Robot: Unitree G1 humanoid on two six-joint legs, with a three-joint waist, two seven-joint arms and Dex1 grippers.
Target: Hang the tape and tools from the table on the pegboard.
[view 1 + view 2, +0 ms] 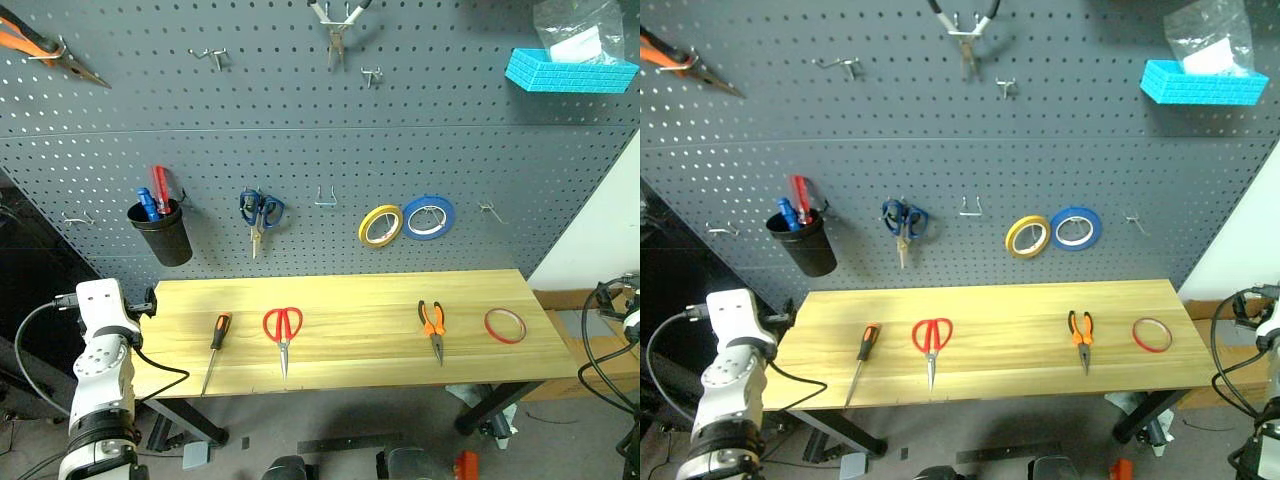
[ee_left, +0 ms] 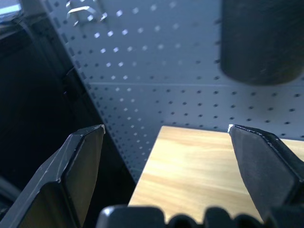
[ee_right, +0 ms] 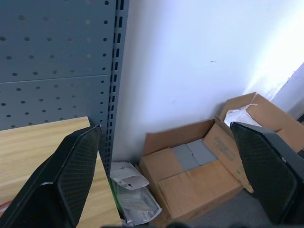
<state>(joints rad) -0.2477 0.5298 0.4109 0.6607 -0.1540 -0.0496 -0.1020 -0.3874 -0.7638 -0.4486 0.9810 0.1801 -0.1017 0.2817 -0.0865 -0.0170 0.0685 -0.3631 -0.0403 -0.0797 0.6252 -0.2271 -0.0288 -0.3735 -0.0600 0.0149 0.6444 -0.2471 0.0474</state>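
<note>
Left eye view: the table (image 1: 340,345) stands against the pegboard (image 1: 300,150), and four things lie in a row on its planks. From the robot's left these are the screwdriver (image 1: 216,347), the red-handled scissors (image 1: 283,331), the pliers (image 1: 432,323) and the red tape ring (image 1: 505,325), each well apart from its neighbour. On the board above hang a black cup (image 1: 165,235) with pens, blue-handled scissors (image 1: 259,212), a yellow ring (image 1: 380,225) and a blue ring (image 1: 429,216); an empty hook (image 1: 325,198) sits between the scissors and the rings. All four things lie well clear of both sets of fingers.

Left wrist view: the left gripper (image 2: 166,142) has its two black fingers (image 2: 78,166) spread wide with nothing between them. Past them lie the table's back-left corner and the board, with the black cup beyond the far finger.

Right wrist view: the right gripper (image 3: 166,142) is likewise spread wide and empty. Beyond one finger (image 3: 71,175) is the table's right end and the board's edge; between and beyond the fingers sit cardboard boxes (image 3: 199,175) on the floor by a white wall.
</note>
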